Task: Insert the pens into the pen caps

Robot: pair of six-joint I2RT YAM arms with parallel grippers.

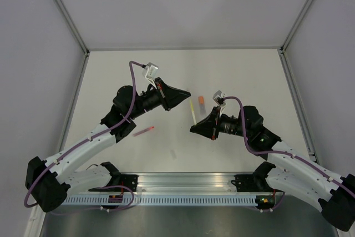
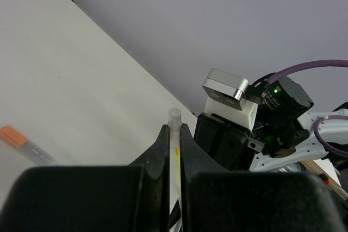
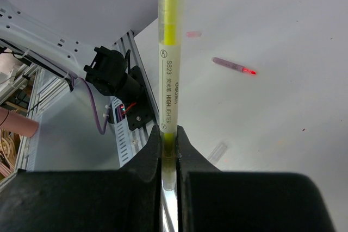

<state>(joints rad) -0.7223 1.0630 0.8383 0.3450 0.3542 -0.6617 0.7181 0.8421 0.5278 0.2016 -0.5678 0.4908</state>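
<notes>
My right gripper point(image 1: 193, 128) point(image 3: 169, 129) is shut on the lower end of the pale yellow pen point(image 1: 192, 112) point(image 3: 169, 52), which sticks out toward the left gripper. My left gripper point(image 1: 187, 94) point(image 2: 174, 129) is shut on a clear tube point(image 2: 174, 120) with yellow showing inside or behind it, just at the pen's far end. I cannot tell if the tube and pen touch. An orange-red pen cap point(image 1: 201, 100) point(image 2: 15, 136) lies on the table beside them. The red-pink pen point(image 1: 144, 132) point(image 3: 235, 67) lies on the table to the left.
A small clear tube point(image 1: 173, 154) point(image 3: 217, 151) lies on the table in front of the grippers. The aluminium rail point(image 1: 188, 184) with both arm bases runs along the near edge. Grey walls enclose the white table point(image 1: 244, 76) on three sides.
</notes>
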